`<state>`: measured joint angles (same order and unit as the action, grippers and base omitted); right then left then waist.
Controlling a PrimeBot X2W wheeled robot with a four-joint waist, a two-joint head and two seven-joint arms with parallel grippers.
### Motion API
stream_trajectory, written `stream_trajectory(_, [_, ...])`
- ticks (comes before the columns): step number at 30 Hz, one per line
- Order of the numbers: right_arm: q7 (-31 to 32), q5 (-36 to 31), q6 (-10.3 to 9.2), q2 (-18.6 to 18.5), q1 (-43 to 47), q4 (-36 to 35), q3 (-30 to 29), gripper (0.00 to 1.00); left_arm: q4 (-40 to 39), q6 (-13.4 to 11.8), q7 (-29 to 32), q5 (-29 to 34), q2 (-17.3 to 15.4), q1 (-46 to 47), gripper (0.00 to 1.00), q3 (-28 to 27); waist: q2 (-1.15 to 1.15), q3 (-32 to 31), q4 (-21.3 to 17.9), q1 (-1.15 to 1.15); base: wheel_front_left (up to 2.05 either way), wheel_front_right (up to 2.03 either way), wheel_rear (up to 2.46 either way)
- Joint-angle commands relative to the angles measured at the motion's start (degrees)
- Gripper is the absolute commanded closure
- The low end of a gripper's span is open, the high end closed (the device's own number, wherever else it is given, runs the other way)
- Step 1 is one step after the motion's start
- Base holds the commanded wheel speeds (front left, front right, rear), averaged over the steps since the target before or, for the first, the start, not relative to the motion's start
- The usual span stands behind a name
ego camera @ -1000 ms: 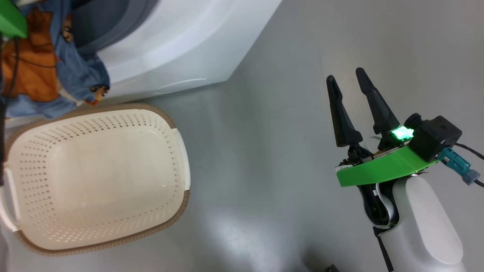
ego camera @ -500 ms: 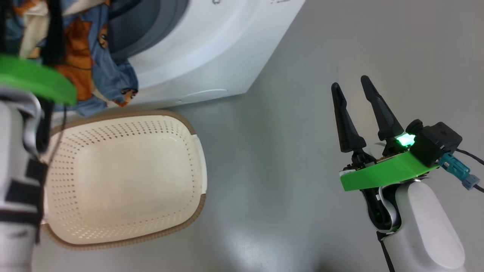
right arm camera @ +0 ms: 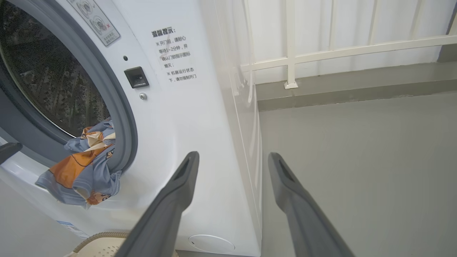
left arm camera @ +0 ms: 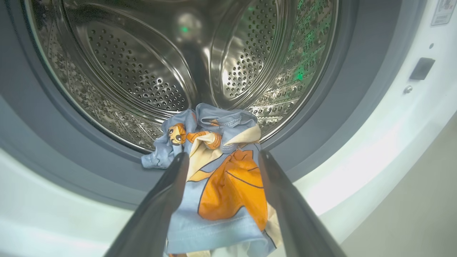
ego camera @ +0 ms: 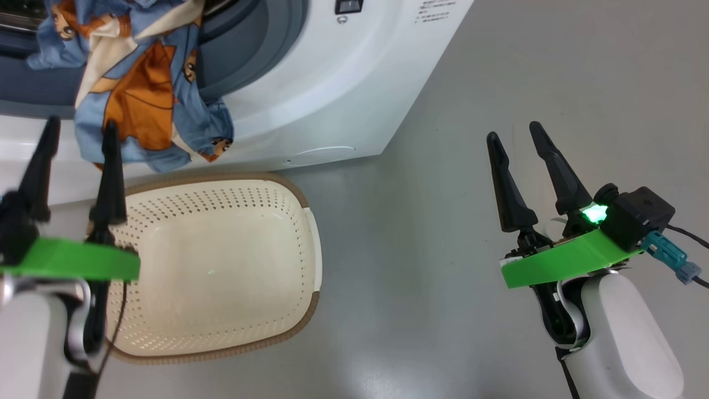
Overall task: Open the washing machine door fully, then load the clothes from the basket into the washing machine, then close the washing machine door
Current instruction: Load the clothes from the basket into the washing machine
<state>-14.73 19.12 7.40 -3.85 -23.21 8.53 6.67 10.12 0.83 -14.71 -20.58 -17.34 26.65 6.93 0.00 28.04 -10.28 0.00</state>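
Note:
The washing machine (ego camera: 332, 100) stands with its mouth open; the washing machine door is out of view. The clothes (ego camera: 149, 105), blue with orange figures, hang over the grey gasket lip, half in the steel drum (left arm camera: 142, 71) and half down the white front. Below them the basket (ego camera: 221, 178) sits on the floor with nothing in it. My left gripper (ego camera: 80, 130) is open just below the hanging clothes (left arm camera: 221, 185), which show between its fingers without being pinched. My right gripper (ego camera: 514, 133) is open over bare floor, well right of the washer (right arm camera: 200, 107).
Grey floor (ego camera: 443, 83) spreads to the right of the machine. A white railing (right arm camera: 339, 50) and a low kerb run behind it. The washer's corner stands close ahead of my right gripper (right arm camera: 232, 155). The basket rim (right arm camera: 96, 237) is at the washer's foot.
The head camera has shifted. My left arm has drawn back from the drum mouth and now stands open below the clothes, which stay draped over the lip. The right arm holds still.

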Motion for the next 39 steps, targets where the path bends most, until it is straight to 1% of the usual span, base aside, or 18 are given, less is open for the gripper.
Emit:
stream_trajectory(1, [-0.3, -0.6, 0.09, -0.1, 1.1, -1.1, 1.3, 0.00, -3.5, -0.6, -0.3, -0.8, -1.4, -2.3, 0.00, -2.8, 0.00, -0.4, 0.2, 0.00, 0.00, 0.00, 0.00])
stream_trajectory(5, [-0.3, -0.5, 0.09, -0.2, 1.2, -1.1, 1.6, 0.00, -7.8, -0.9, -0.3, -1.4, 0.5, -7.4, 0.00, -4.6, 0.00, -0.6, 0.2, 0.00, 0.00, 0.00, 0.00])
stream_trajectory(10, [-0.3, -0.4, 0.09, -0.5, 1.5, -1.0, 1.5, 0.00, -10.0, -0.9, -0.3, -0.6, 1.9, -11.5, 0.00, -5.3, 0.00, -0.6, 0.4, 0.00, 0.00, 0.00, 0.00])
stream_trajectory(16, [-0.3, -0.6, 0.09, -0.8, 1.7, -1.2, 1.0, 0.00, -9.5, 0.1, -0.3, 0.1, 2.8, -12.2, 0.00, -4.5, 0.00, -0.4, 1.1, 0.00, 0.00, 0.00, 0.00])
stream_trajectory(22, [-0.3, -0.7, 0.09, -0.7, 1.5, -1.3, 1.0, 0.00, -8.3, 0.4, -0.3, 0.2, 3.3, -11.6, 0.00, -4.6, 0.00, -0.4, 0.9, 0.00, 0.00, 0.00, 0.00])
stream_trajectory(26, [-0.3, -0.8, 0.09, -0.7, 1.4, -1.5, 0.9, 0.00, -6.7, 1.1, -0.2, 0.2, 3.2, -10.6, 0.00, -4.2, 0.00, -0.3, 0.8, 0.00, 0.00, 0.00, 0.00])
stream_trajectory(31, [-0.3, -0.7, 0.09, -0.5, 1.3, -1.4, 0.7, 0.00, -4.1, 2.2, 1.0, 0.5, 2.7, -8.7, 0.00, -2.5, 0.00, 0.0, 0.6, 0.00, 0.00, 0.00, 0.00])
stream_trajectory(39, [-0.3, -0.5, 0.09, -0.2, 0.7, -1.5, 1.0, 0.00, 5.1, 4.4, 3.7, -0.6, 2.0, -1.8, 0.00, 0.4, 0.00, 0.5, -0.2, 0.00, 0.00, 0.00, 0.00])
